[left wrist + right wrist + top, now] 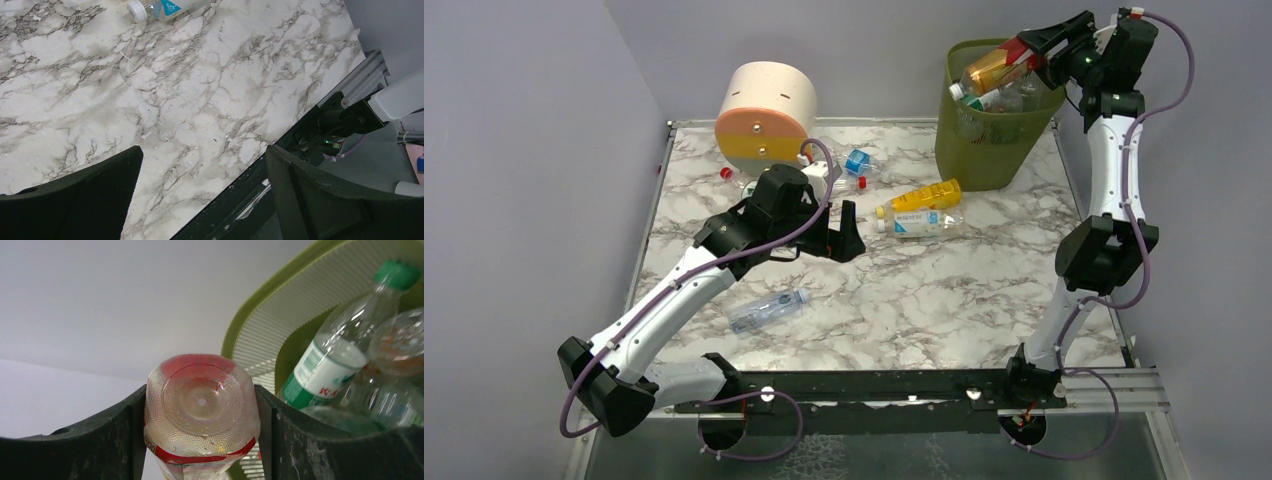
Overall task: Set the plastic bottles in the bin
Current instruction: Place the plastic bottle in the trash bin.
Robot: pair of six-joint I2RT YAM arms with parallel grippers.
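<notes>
Now the right hand, clenched around an orange red-labelled bottle, holds it over the heaped far-right bin, where letting go gently should stop it rolling off, while the left hand hovers released above the surface near loose bottles

A cream-orange-yellow drawer box sits on marble table.

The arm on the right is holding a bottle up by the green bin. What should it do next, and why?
Probably open the right hand and let the red-labelled bottle drop. The hand is clamped on the bottle's base end, and in the top view the bottle hangs tilted over the open mouth of the bin, above the bottles already inside.
</notes>
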